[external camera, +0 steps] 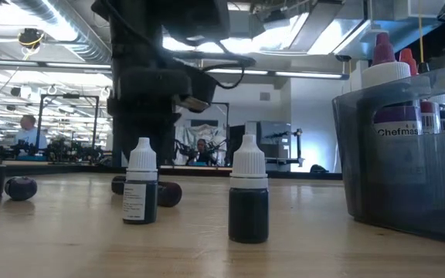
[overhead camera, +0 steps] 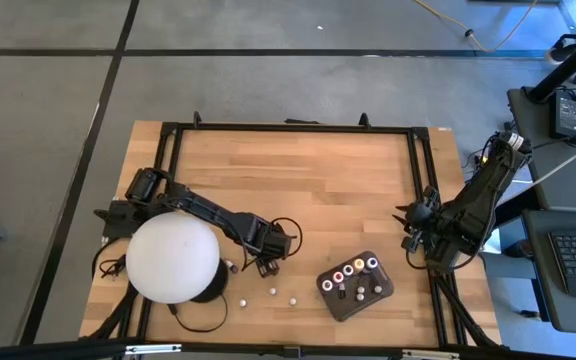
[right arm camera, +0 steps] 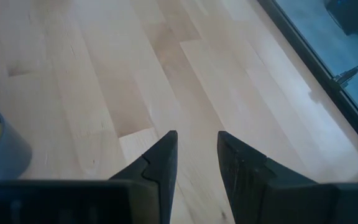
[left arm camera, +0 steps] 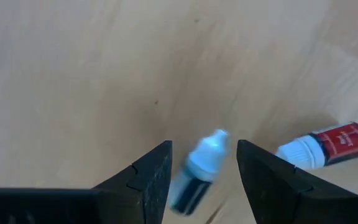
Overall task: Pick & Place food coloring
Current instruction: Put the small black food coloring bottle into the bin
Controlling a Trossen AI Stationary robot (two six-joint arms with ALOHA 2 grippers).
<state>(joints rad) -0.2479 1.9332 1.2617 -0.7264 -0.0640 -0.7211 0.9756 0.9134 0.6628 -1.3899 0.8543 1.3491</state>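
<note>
The food coloring is a set of tiny bottles. Several stand in the dark grey tray [overhead camera: 355, 287]. Three small ones [overhead camera: 271, 293] stand loose on the wood near the front edge, and two of them [external camera: 248, 189] show white caps in the low view. My left gripper [left arm camera: 204, 165] points down over the table beside the white dome [overhead camera: 173, 258], open. A dark bottle with a white cap [left arm camera: 199, 171] lies between its fingers, with a gap on each side. A red-labelled bottle [left arm camera: 328, 146] lies on its side close by. My right gripper [right arm camera: 197, 146] waits open at the table's right edge.
The white dome stands at the front left, right next to my left arm [overhead camera: 213, 212]. The tray's clear wall [external camera: 408, 154] rises at the right in the low view. Bare wood [overhead camera: 298, 170] fills the far half of the table.
</note>
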